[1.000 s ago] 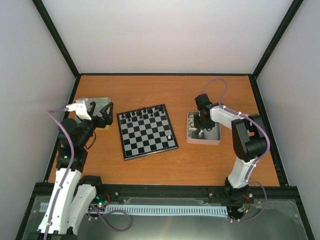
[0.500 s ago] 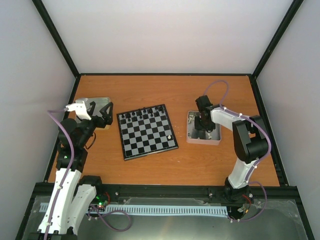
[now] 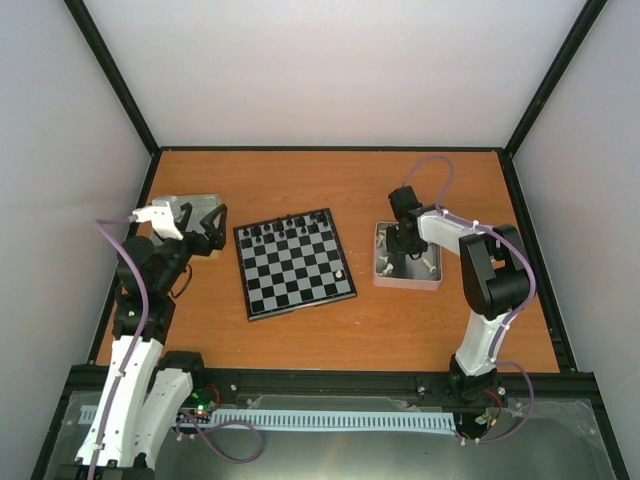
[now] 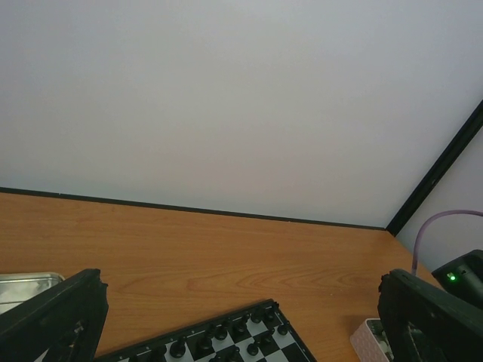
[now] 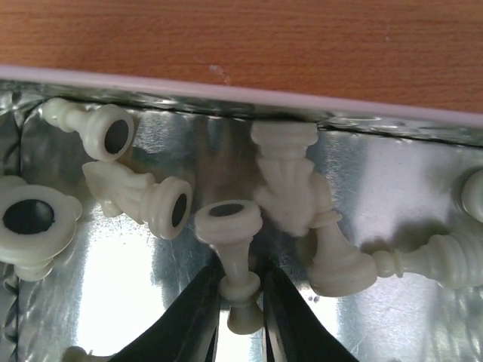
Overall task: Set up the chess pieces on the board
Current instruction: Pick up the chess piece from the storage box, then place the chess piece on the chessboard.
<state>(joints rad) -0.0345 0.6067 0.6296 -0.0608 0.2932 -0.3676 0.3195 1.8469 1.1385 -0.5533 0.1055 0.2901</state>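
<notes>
Orange table (image 3: 330, 190), white walls. Black pieces (image 3: 285, 228) are standing along the board's (image 3: 296, 266) far edge, and one white piece (image 3: 341, 272) is sitting near its right edge. The other pieces (image 5: 143, 197) are lying in the tray (image 5: 423, 181), where the right gripper (image 5: 240, 320) is pinching one. The left gripper (image 3: 203, 228) is hanging open. Nearly all white placement is waiting.

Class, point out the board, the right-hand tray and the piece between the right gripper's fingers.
board (image 3: 292, 263): top view, centre squares.
tray (image 3: 405, 285): top view, near rim.
piece (image 5: 235, 260): right wrist view, stem.
</notes>
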